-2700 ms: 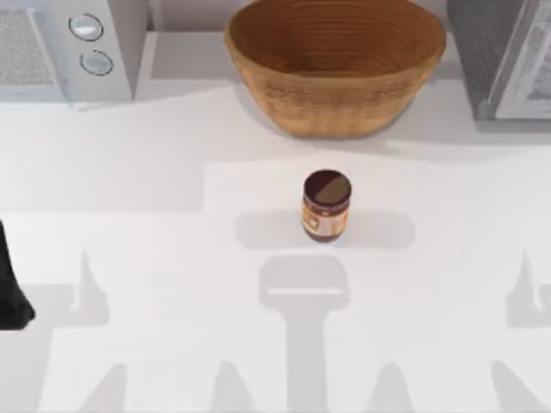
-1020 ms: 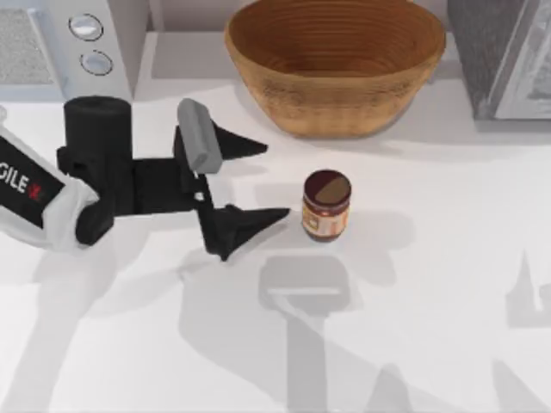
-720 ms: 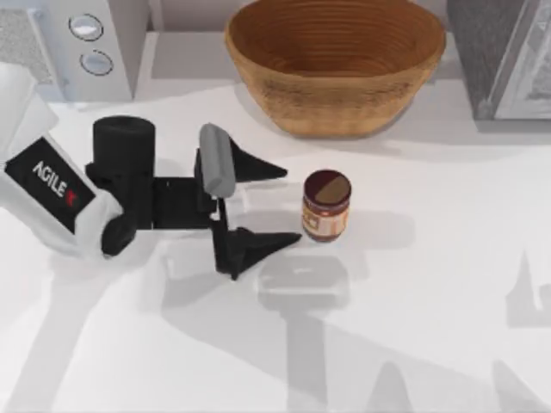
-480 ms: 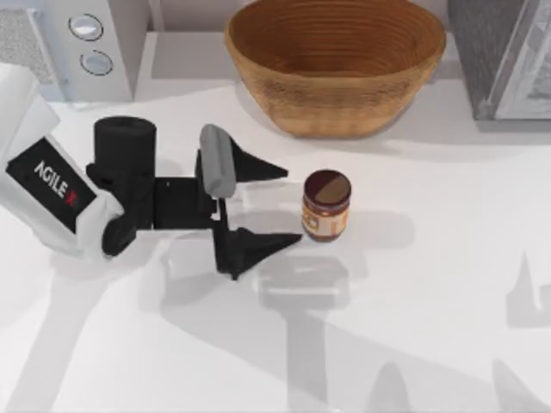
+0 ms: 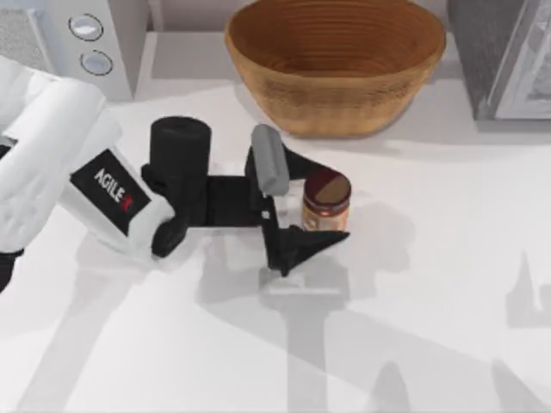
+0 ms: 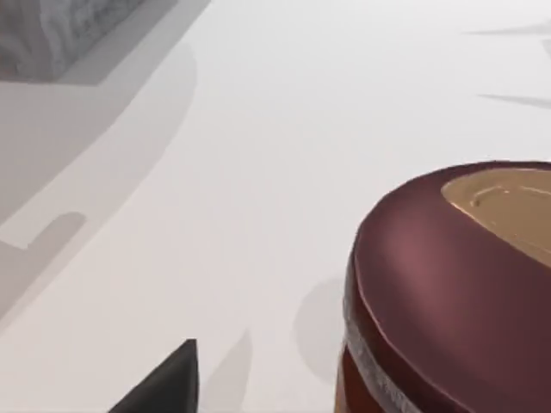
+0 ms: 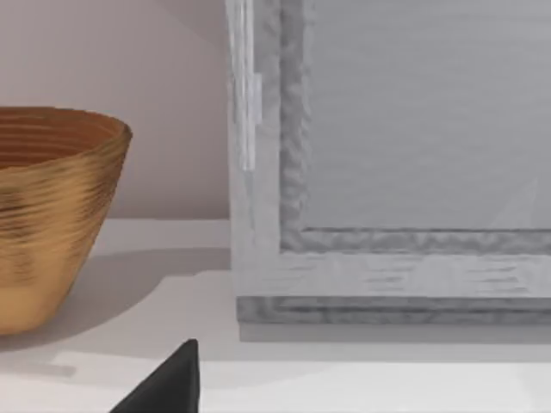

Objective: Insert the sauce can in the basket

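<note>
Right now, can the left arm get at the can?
Probably yes. The left hand is open with one finger on each side of the can, which stands upright on the table. Nothing lies between fingers and can. The basket sits apart, farther back.

Sauce can (image 5: 326, 203) upright on table (image 5: 448, 284) centre, between open fingers of left gripper (image 5: 320, 200) — basket (image 5: 336, 64) behind it, well apart.

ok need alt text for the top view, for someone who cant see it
The left gripper reaches in from the left, its open jaws either side of the sauce can standing on the white table. The wicker basket sits just behind the can.
</note>
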Tool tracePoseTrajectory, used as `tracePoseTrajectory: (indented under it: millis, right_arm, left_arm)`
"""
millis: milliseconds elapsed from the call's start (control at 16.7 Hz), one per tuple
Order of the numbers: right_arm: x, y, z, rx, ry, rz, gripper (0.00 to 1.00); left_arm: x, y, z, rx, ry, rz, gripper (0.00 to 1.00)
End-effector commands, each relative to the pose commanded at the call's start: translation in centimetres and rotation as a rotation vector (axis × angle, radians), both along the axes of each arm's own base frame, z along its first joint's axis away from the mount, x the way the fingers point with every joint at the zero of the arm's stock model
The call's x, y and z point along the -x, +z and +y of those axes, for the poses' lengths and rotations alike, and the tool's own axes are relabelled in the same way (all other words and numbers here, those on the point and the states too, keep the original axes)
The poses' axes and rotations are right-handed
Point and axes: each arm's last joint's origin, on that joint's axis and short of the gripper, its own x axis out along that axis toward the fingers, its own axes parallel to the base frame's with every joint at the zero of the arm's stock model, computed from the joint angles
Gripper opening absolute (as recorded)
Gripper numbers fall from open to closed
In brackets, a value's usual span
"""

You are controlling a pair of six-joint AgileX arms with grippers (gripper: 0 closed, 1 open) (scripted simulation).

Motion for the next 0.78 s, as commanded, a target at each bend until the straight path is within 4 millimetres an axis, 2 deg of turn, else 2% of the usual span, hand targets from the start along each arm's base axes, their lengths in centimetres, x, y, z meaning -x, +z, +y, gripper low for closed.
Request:
tracePoseTrajectory:
  millis: [120,360,780]
  right_arm:
    - [0.0,0.0,0.0,0.0,0.0,0.0,1.0]
    - [0.0,0.0,0.0,0.0,0.0,0.0,1.0]
    - [0.0,0.0,0.0,0.0,0.0,0.0,1.0]
  left_arm:
    - [0.01,-0.33,-1.39,0.0,0.0,0.0,1.0]
    - [0.01,-0.36,-1.52,0.0,0.0,0.0,1.0]
    - [0.01,-0.36,-1.52,0.0,0.0,0.0,0.47]
